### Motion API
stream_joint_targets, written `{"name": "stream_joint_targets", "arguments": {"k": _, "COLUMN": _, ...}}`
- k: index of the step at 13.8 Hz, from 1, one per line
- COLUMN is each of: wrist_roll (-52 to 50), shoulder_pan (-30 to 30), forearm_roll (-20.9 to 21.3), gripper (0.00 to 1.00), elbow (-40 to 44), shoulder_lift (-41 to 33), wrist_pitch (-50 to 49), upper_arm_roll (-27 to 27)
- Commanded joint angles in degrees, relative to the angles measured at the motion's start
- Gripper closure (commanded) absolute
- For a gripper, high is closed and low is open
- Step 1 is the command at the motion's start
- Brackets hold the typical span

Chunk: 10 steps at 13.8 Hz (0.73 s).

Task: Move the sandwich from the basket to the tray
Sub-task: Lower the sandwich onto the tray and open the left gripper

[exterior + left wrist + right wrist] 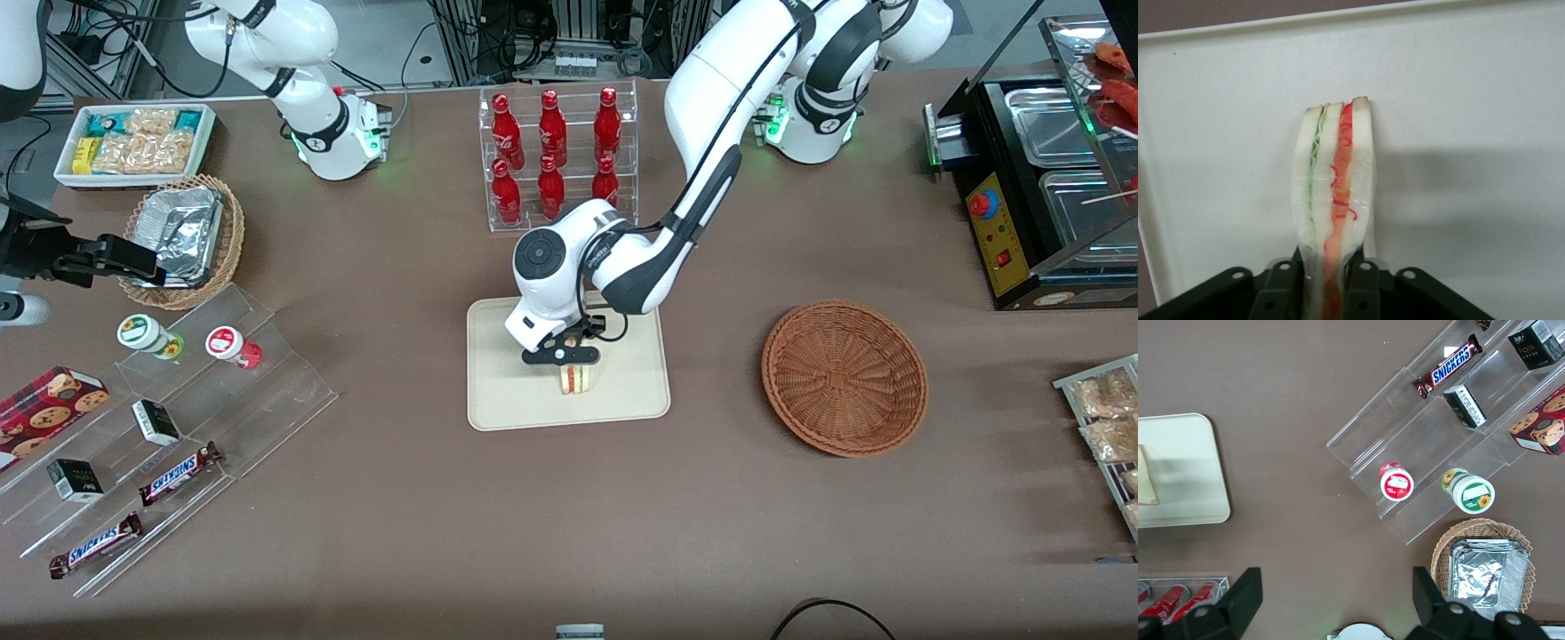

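Pinching the sandwich (1333,193) between closed fingers (1281,283), hand (569,355) low over the tray (498,391)

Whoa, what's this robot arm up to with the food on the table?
It is moving a sandwich from the reddish-brown wicker basket to the cream tray. Right now the arm's hand is down over the tray, its fingers closed on the sandwich, which sits at or just above the tray surface. The basket, toward the working arm's end of the table, has nothing in it. The sandwich has not been let go yet.
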Motion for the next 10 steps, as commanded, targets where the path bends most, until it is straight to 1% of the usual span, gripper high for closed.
{"name": "stream_joint_targets", "arguments": {"k": 1, "wrist_roll": -0.9, "shoulder_pan": -1.2, "forearm_roll": 0.6, "gripper": 0.00, "elbow": 1.4, "shoulder_lift": 1.0, "wrist_pitch": -0.2, "upper_arm_roll": 0.5}}
{"name": "stream_joint_targets", "arguments": {"k": 4, "wrist_roll": -1.6, "shoulder_pan": -1.4, "forearm_roll": 1.0, "gripper": 0.00, "elbow": 2.0, "shoulder_lift": -1.2, "wrist_pitch": -0.7, "upper_arm_roll": 0.8}}
{"name": "stream_joint_targets", "arguments": {"k": 6, "wrist_roll": -1.7, "shoulder_pan": -0.9, "forearm_roll": 0.9, "gripper": 0.00, "elbow": 1.6, "shoulder_lift": -5.8, "wrist_pitch": -1.8, "upper_arm_roll": 0.8}}
{"name": "stream_joint_targets", "arguments": {"k": 10, "wrist_roll": -3.4, "shoulder_pan": -0.7, "forearm_roll": 0.9, "gripper": 0.00, "elbow": 1.6, "shoulder_lift": -12.9, "wrist_pitch": -7.8, "upper_arm_roll": 1.0}}
